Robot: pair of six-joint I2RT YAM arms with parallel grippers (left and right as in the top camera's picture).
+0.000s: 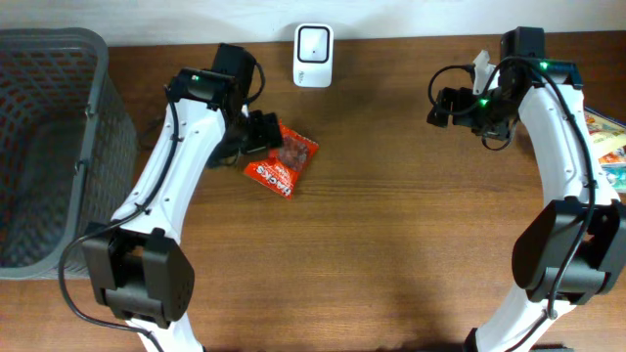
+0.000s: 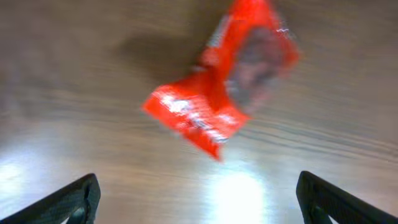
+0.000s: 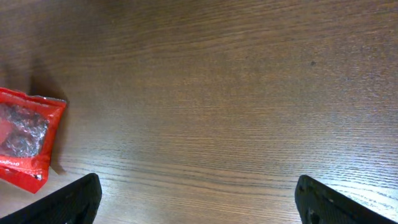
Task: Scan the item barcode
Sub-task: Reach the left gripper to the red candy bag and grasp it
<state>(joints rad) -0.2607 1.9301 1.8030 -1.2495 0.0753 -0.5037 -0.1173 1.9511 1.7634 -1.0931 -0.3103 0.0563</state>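
Just ahead of the left gripper (image 1: 256, 132), well below its fingertips, the red snack packet (image 1: 283, 161) lies flat on the bench (image 1: 391, 244), touching nothing but the wood. That gripper is spread wide and holds nothing. Its own camera shows the packet in front of and between the two fingers, but blurred, so the print cannot be read. The white scanner (image 1: 313, 42) stands beyond this gripper at the far edge of the bench, well apart from the packet. The right gripper (image 1: 442, 106) is also wide open and empty, with the packet well off to its side and a large part of it showing at the left edge in that wrist view. A grey basket (image 1: 49, 147) sits behind the left arm, on its outer side. The main risk, as I judge it, is the packet itself: it is thin, glossy and flat on the wood, so fingers closing from above could skate it away or scrape the bench without getting under an edge. A pinch on one corner would probably let the foil droop or fold, hiding or creasing the barcode. No barcode shows on the upper face, so it may be underneath, and a lift that does not turn the packet could present the wrong side. Carrying it too close might also knock the scanner over.
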